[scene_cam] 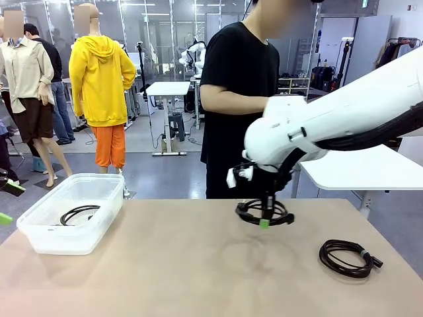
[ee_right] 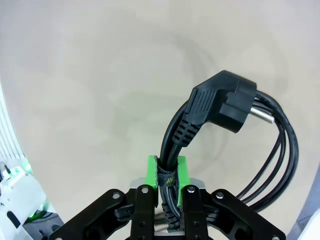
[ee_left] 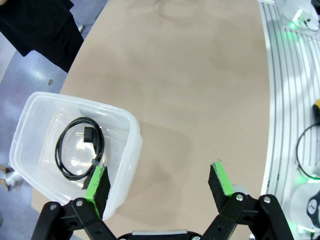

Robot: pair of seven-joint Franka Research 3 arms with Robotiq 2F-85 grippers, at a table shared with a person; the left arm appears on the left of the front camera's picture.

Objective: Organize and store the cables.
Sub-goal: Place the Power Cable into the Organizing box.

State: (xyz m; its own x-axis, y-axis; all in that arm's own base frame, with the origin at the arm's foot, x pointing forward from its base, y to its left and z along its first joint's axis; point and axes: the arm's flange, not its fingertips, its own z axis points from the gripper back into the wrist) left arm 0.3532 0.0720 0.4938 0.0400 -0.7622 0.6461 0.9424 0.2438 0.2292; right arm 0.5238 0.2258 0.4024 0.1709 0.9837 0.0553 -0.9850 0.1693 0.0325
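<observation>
Table (scene_cam: pixel 198 277): clear bin (scene_cam: pixel 59 239) holds one coiled cable (scene_cam: pixel 78 214); right gripper (ee_right: pixel 168 172) clamps second cable (ee_right: pixel 220 100)

Bright, even overhead light. Faint soft shadows on tabletop (scene_cam: pixel 198 277). Front view sharp; wrist views bow outward at the edges.
</observation>
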